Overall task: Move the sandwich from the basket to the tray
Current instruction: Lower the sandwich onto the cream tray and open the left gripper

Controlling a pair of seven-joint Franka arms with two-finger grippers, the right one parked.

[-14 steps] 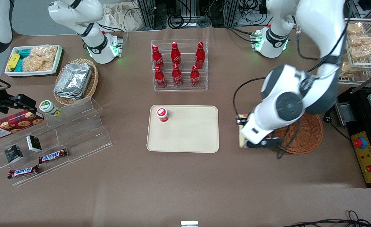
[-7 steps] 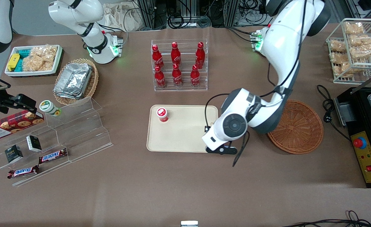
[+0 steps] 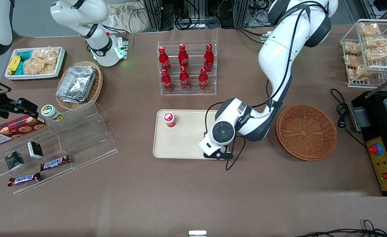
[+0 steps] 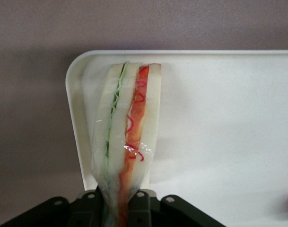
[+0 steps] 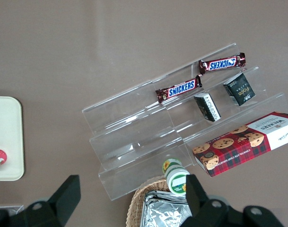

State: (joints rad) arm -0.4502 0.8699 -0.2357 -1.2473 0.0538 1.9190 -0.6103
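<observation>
My left gripper [image 3: 215, 154] hangs over the corner of the beige tray [image 3: 190, 148] that is nearest the front camera, toward the working arm's end. In the left wrist view the gripper [image 4: 117, 199] is shut on the sandwich [image 4: 127, 127], a wrapped white wedge with green and orange-red filling, held just above the tray [image 4: 219, 132] beside its rim. The arm hides the sandwich in the front view. The reddish-brown round basket [image 3: 307, 131] sits beside the tray toward the working arm's end, with nothing in it.
A small red-capped container [image 3: 169, 119] stands on the tray. A clear rack of red bottles [image 3: 187, 67] stands farther from the camera than the tray. A clear stepped shelf with snacks [image 3: 81, 131] lies toward the parked arm's end. A wire rack of bagged snacks [image 3: 369, 46] stands toward the working arm's end.
The left arm has swung from over the basket to the tray's near corner, carrying the sandwich. The basket now shows uncovered and holds nothing.
</observation>
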